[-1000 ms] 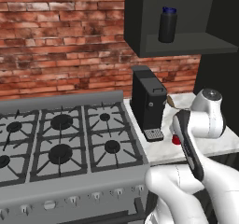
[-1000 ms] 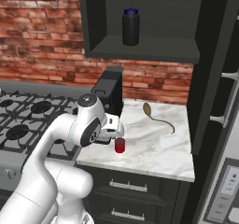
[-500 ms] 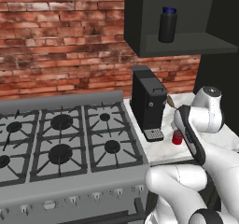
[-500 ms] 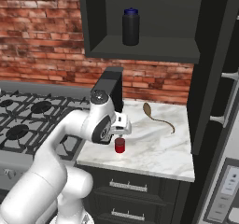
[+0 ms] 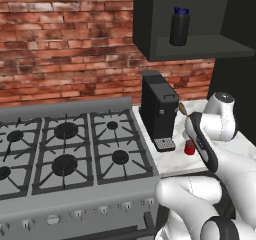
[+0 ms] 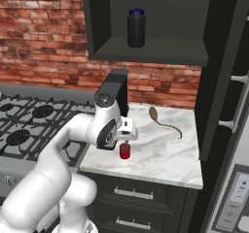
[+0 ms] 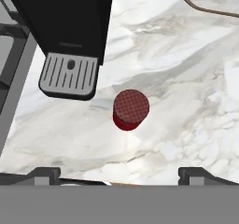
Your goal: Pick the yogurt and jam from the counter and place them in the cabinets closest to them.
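White marble counter [image 6: 165, 154] sits next to the stove [image 5: 65, 149]. Your little red jam jar [image 7: 131, 109] stands straight up on it, lid facing the ceiling, at about 4 o'clock from the coffee machine [image 5: 159, 109]. Your pincer [image 7: 120, 175] hangs right above the jar, fingers wide apart, holding nothing. A dark bottle [image 6: 136, 28] stands up in the open cabinet [image 6: 146, 50].

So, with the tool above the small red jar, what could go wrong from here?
1. The red jar stands close to the coffee machine's drip tray; one finger of the descending tool might hit the tray.
2. The jar is small and round, so an off-centre grip could tip it on the marble counter.
3. The brown spoon lies nearby and could be swept.
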Tool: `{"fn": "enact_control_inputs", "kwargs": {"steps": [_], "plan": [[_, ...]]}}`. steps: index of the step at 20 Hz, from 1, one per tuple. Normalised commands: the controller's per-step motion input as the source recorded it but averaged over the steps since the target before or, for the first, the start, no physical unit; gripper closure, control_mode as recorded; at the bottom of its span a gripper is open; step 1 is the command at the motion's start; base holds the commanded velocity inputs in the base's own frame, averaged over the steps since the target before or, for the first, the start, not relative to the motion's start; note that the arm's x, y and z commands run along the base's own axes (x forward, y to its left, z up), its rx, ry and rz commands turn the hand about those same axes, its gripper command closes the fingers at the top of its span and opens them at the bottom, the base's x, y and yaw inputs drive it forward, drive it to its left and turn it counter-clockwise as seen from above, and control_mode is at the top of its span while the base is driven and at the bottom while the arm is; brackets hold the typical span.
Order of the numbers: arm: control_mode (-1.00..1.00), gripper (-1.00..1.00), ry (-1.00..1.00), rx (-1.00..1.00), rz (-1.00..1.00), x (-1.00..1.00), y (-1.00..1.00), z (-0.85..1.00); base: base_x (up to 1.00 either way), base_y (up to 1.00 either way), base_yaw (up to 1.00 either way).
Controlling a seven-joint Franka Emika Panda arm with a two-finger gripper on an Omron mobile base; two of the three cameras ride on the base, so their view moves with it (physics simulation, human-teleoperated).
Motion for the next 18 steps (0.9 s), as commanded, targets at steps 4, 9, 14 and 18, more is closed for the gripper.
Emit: {"fn": "enact_control_inputs", "kwargs": {"steps": [4, 9, 14, 18], "plan": [[-1.00, -1.00, 0.05, -0.02, 0.00, 0.13, 0.00, -0.32, 0.00, 0.00, 0.00], [-1.00, -1.00, 0.05, 0.00, 0.01, 0.27, 0.00, -0.24, 0.00, 0.00, 0.00], [-1.00, -1.00, 0.05, 0.00, 0.03, 0.40, 0.00, -0.21, 0.00, 0.00, 0.00], [-1.00, -1.00, 0.05, 0.00, 0.04, 0.43, -0.01, -0.21, 0.00, 0.00, 0.00]]}}
